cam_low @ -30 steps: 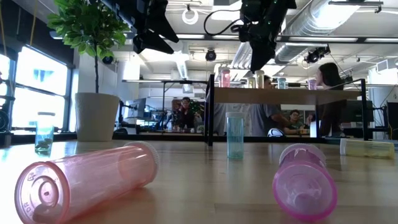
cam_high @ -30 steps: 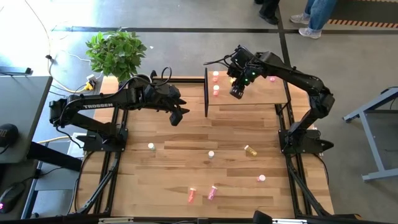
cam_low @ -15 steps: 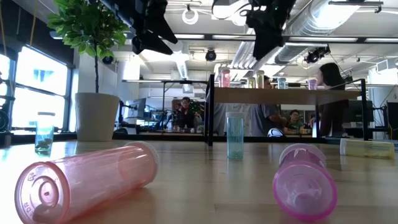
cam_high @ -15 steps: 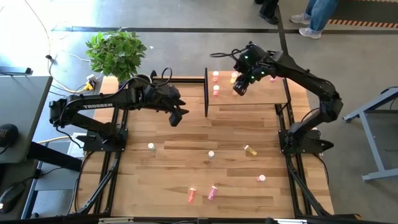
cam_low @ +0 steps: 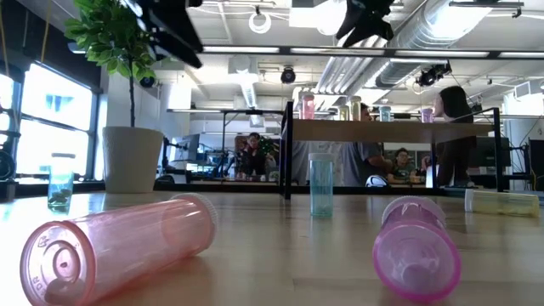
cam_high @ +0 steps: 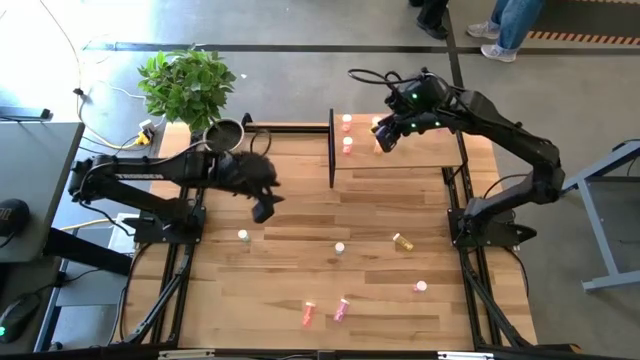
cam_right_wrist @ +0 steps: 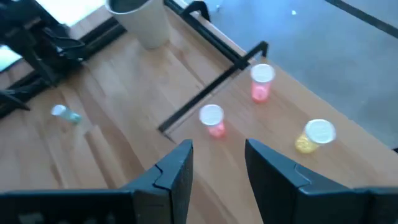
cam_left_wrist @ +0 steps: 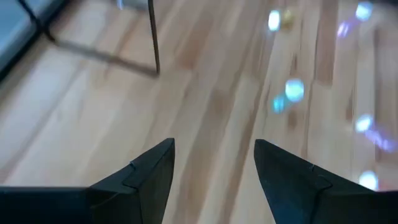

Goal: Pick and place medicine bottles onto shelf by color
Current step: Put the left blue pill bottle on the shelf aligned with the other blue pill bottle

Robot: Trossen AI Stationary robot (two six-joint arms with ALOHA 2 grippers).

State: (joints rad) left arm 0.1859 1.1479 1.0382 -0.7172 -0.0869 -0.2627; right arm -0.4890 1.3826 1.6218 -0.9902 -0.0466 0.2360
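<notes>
Looking straight down, the table (cam_high: 300, 250) takes up most of the shot, and the shelf (cam_high: 420, 150) sits at its far edge, a light-wood board with a black frame. Up on that shelf there are two pink bottles (cam_high: 347, 122) standing near its left end, with a yellow bottle (cam_high: 378, 125) beside them, right by the right gripper. From the right wrist camera you can see those three pretty clearly, all upright and a bit apart.

Both arms are up in the air. The right gripper (cam_high: 386, 138) hangs over the shelf near the yellow one, fingers apart and nothing between them. The left gripper (cam_high: 263, 208) is out over bare table left of the shelf, jaws partly open and empty too.

The rest of the bottles are scattered on the tabletop: a pale bottle (cam_high: 242, 236) below the left gripper, a teal one (cam_high: 339, 247) with a white cap mid-table, a yellow bottle on its side (cam_high: 403, 242), a pink one (cam_high: 420, 287) to the right, and two lying near the front edge (cam_high: 308, 314).

The potted plant (cam_high: 188, 85) stands at the far-left corner.
</notes>
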